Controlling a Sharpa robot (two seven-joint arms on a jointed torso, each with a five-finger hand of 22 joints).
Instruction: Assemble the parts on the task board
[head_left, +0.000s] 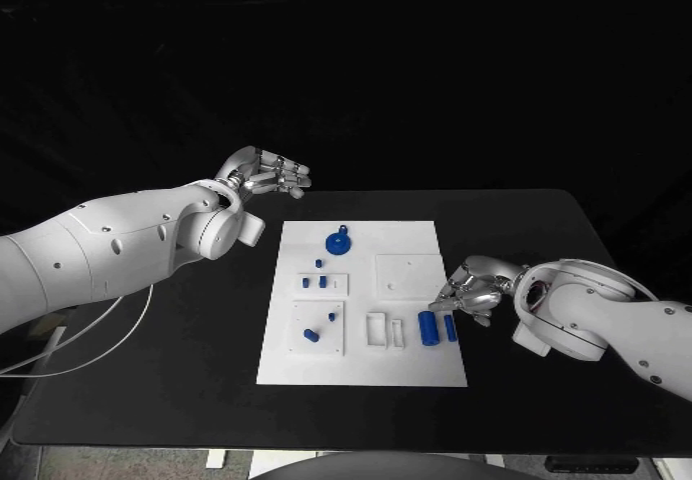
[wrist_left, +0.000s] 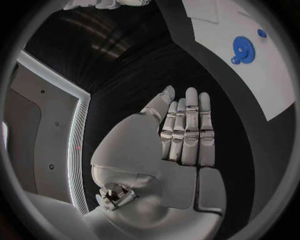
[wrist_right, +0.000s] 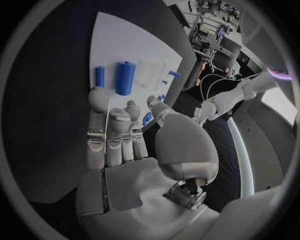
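Head view: right hand (head_left: 469, 297) empty, fingers loose, hovers at task board (head_left: 411, 372) edge beside two blue cylinders (head_left: 437, 327), likely lining up pick. Left hand (head_left: 270, 174) flat, released, parked clear beyond board in the air.

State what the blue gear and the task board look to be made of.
Blue gear: probably plastic, judging by its uniform saturated colour and matte, dull surface. Task board: white, flat, matte, with no glare; likely plastic or painted sheet, which of the two cannot be told.
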